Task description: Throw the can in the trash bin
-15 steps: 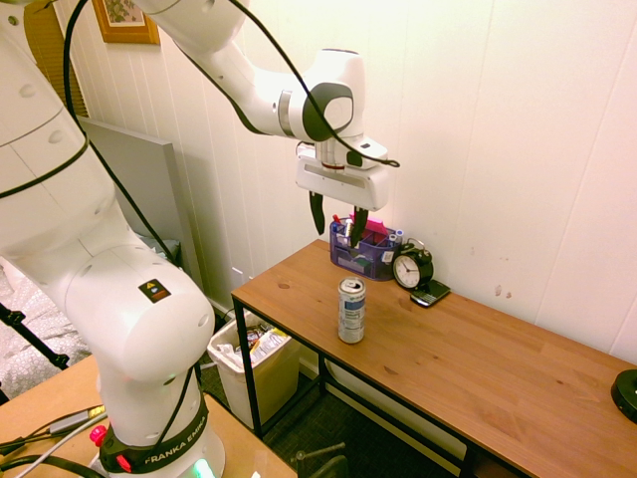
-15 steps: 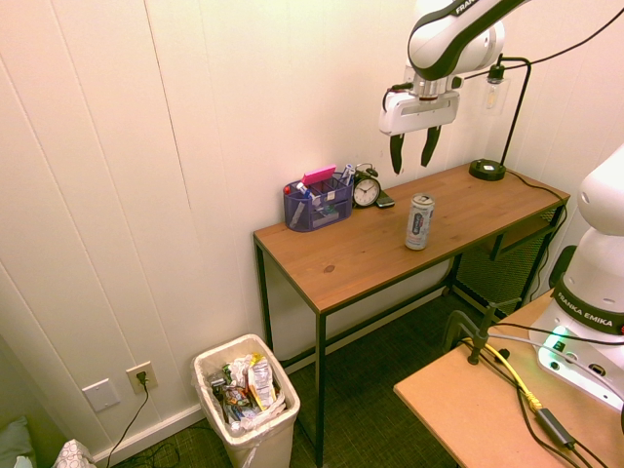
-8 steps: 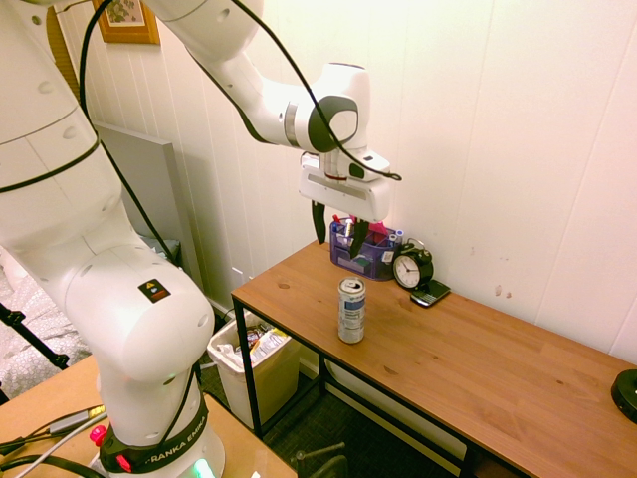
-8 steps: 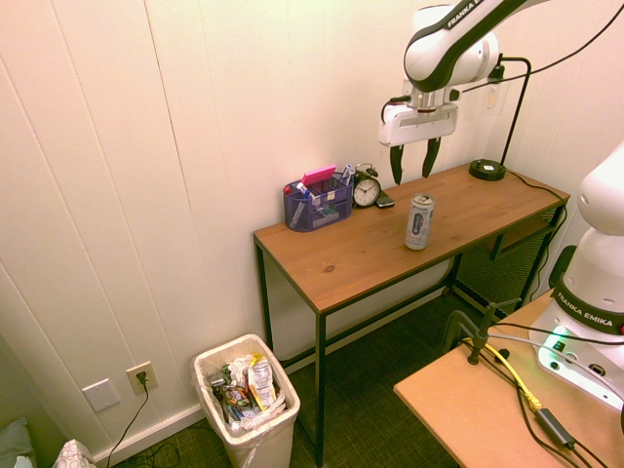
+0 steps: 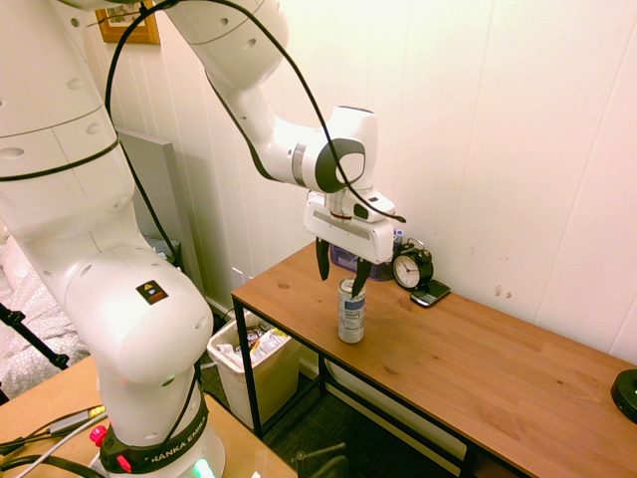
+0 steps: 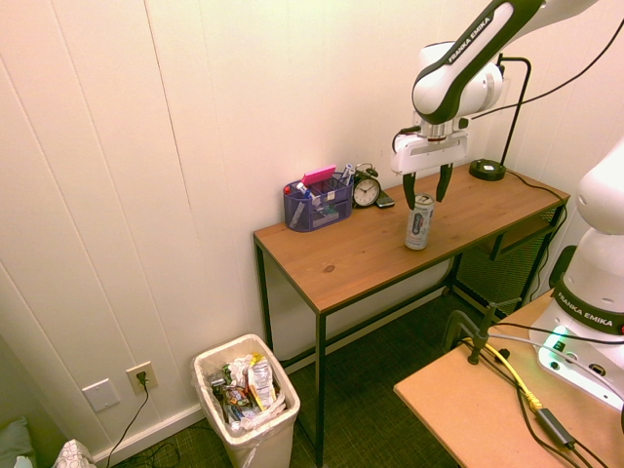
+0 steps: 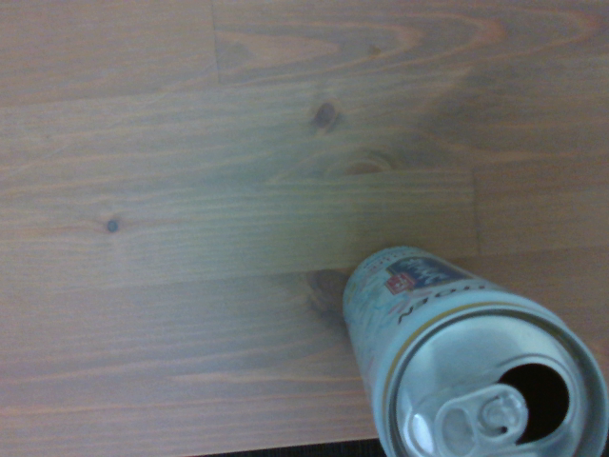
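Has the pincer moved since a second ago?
Yes. The pincer has come down toward the can standing on the table; its open tips now flank the can's top.

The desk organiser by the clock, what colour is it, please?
Translucent blue organiser, clearest in the second exterior view.

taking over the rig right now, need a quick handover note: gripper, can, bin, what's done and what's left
Gripper: open, pointing down, just above the can's top, fingers either side of it; nothing held.
Can: upright on the wooden table, near the front edge, already opened at the tab; not touched yet.
Trash bin: on the floor beside the table's end, white liner in, already partly full of rubbish.
Done: gripper lined up over the can.
Left: lower around the can, close, lift, carry past the table's end, release over the bin.
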